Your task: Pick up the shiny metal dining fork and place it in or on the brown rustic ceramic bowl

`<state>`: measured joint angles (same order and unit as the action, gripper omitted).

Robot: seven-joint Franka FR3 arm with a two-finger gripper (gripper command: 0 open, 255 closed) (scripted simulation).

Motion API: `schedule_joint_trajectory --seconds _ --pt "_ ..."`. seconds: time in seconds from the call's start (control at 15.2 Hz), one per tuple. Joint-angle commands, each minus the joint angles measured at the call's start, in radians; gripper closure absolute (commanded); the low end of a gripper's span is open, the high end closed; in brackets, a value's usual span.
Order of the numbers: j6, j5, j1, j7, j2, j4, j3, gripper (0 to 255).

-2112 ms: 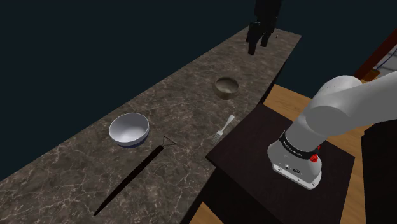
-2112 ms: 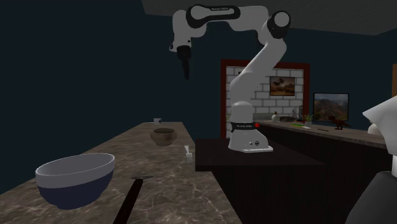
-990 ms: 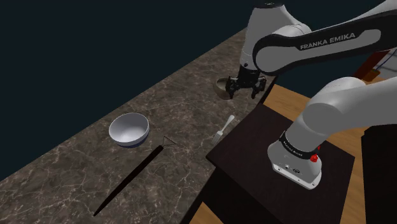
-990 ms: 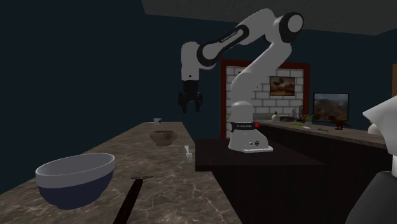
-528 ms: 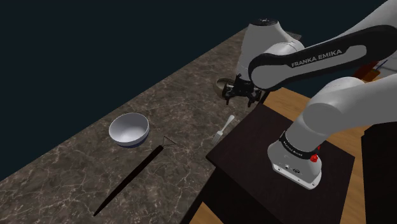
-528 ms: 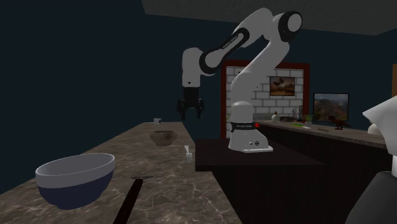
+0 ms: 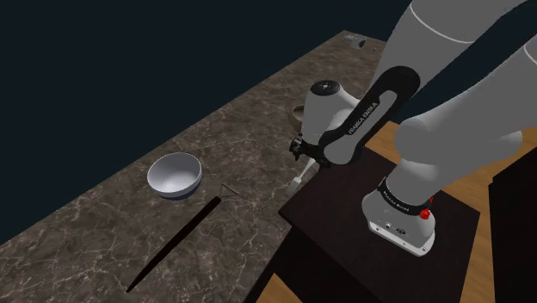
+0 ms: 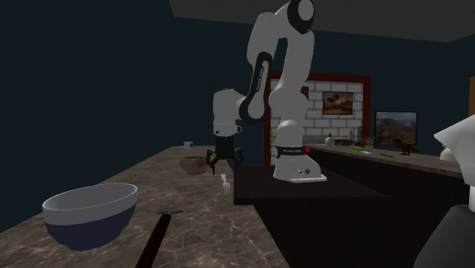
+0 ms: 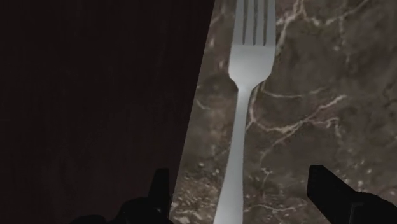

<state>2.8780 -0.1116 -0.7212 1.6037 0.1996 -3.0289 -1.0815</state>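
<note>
End effector (image 9: pixel 240 178): open, fingers (image 9: pixel 159 191) apart | fork (image 9: pixel 249 63): flat on marbled worktop (image 9: pixel 318 102), handle between the fingers, touching neither

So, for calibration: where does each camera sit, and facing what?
Shoulder view: beside the dark stand, looking down the marbled brown counter; white arm shows.
Second exterior view: low at the counter's end, facing the whole arm.
Wrist view: on the hand, above the flat silver fork; open black gripper shows.
All share the fork.
</note>
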Motion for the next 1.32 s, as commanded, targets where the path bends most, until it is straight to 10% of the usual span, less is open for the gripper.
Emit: schedule_joint_trajectory --seconds 0.0,0.07,0.13,0.26,0.66,0.73,1.25 --pt "0.059 0.157 -0.215 0.120 -0.059 0.007 -0.164 0" --pt "0.080 0.260 -0.391 0.189 -0.081 0.012 -0.305 0" --pt "0.112 0.384 -0.785 0.274 -0.094 0.022 -0.658 0" --pt "0.117 0.286 -0.750 0.208 -0.079 0.018 -0.653 0" --pt "0.117 0.278 -0.747 0.202 -0.078 0.018 -0.653 0" --pt "0.117 0.278 -0.747 0.202 -0.078 0.018 -0.653 255" --pt "0.117 0.277 -0.756 0.202 -0.078 0.019 -0.663 255"
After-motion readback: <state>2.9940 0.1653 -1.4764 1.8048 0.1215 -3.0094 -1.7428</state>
